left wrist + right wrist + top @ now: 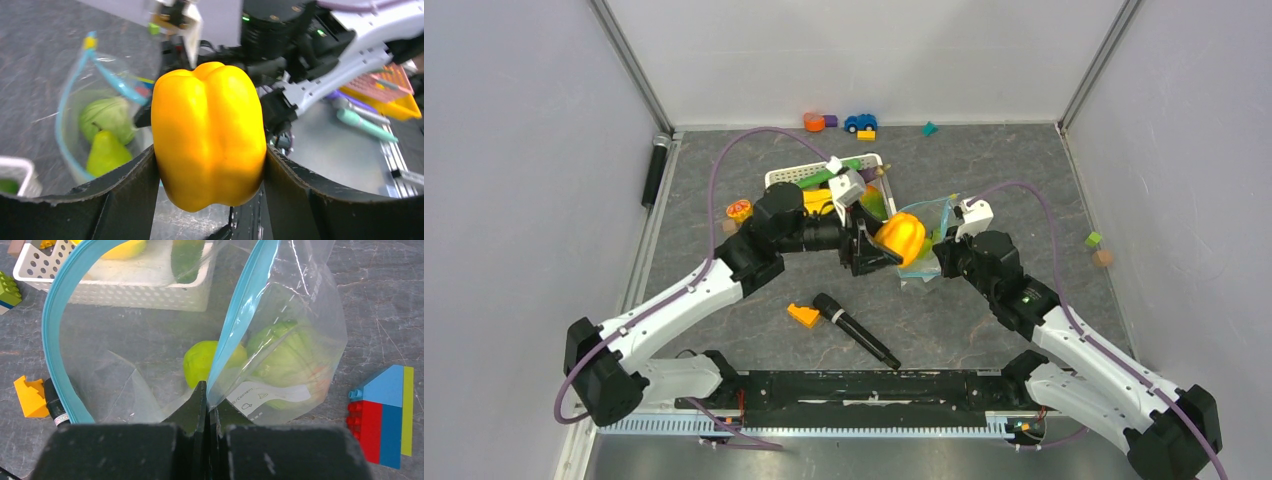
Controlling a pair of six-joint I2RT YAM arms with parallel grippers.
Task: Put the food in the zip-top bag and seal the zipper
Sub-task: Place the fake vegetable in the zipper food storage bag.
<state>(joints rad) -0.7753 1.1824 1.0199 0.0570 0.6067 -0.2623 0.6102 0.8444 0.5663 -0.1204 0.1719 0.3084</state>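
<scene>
The top camera is looking down from behind the arms. The right wrist camera is facing the shared zip-top bag [300,310] up close; the left one mostly sees the held pepper.

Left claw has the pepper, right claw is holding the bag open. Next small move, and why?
Probably ease the left claw with the pepper into the zip-top bag mouth. The right claw pinches the zipper, holding it open; cabbage and pear already sit inside.

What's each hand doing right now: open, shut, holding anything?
Left hand: closed on the yellow pepper.
Right hand: closed, pinching the zip-top bag at its zipper.
</scene>
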